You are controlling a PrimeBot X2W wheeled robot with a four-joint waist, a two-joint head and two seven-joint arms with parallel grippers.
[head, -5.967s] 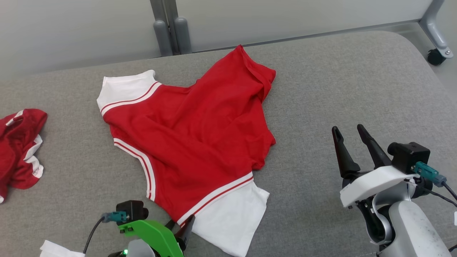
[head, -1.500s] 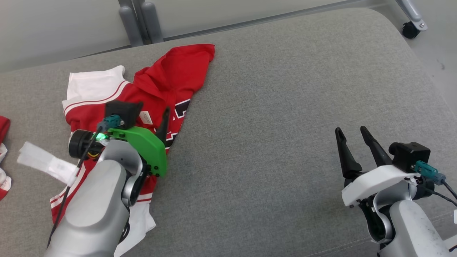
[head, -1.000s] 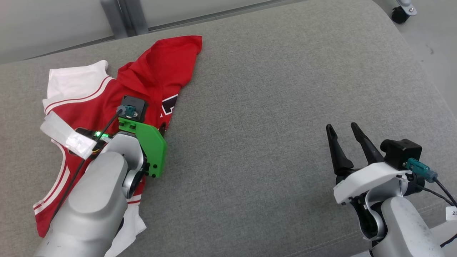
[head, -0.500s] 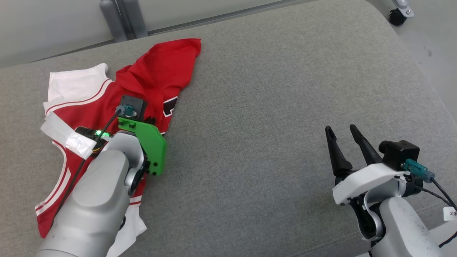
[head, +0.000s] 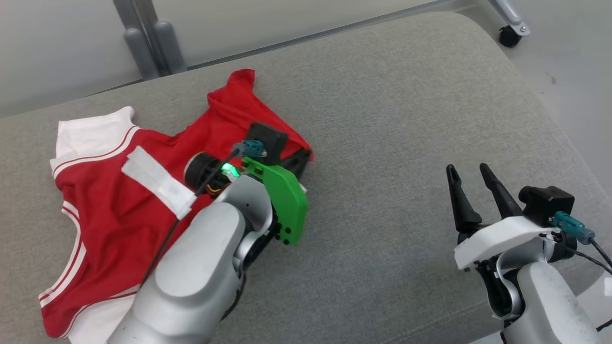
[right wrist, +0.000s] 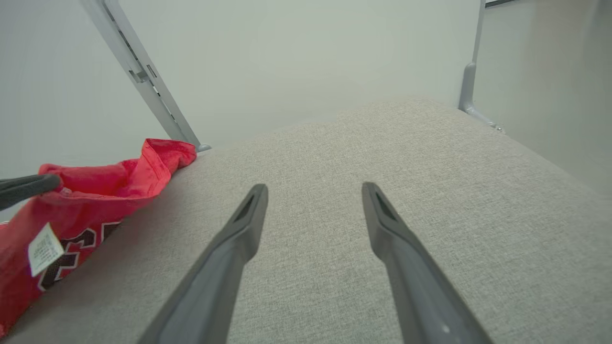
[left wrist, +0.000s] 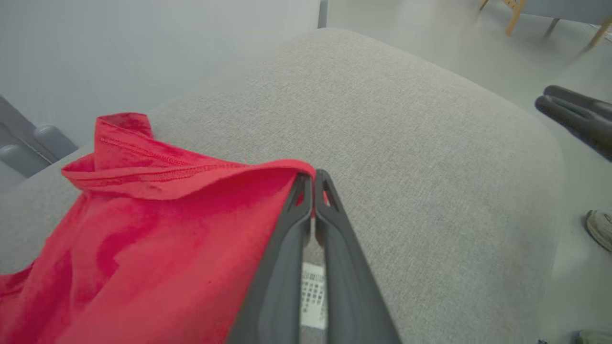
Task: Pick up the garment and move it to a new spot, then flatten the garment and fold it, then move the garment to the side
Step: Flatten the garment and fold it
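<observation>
The garment (head: 95, 205) is a red shirt with white, red-striped sleeves, lying crumpled on the left of the grey cushion. My left gripper (head: 299, 160) is shut on its red right edge and holds that edge a little above the cushion. In the left wrist view the two fingers (left wrist: 313, 177) are pressed together on a fold of the garment (left wrist: 143, 229). My right gripper (head: 466, 174) stands open at the lower right, well apart from the cloth, with nothing between its fingers (right wrist: 313, 188). To its left it sees the lifted garment (right wrist: 95, 200) with a white label.
The grey cushion (head: 406, 119) stretches bare between the two arms and rounds off at the right. Grey posts (head: 153, 43) stand behind it and a caster wheel (head: 509, 33) sits on the floor at the far right. A shoe (left wrist: 600, 229) shows on the floor.
My left gripper has shut on the garment's right edge and drawn it up and to the right, stretching the red cloth. The head camera has shifted. The right arm has moved a little, its gripper still open.
</observation>
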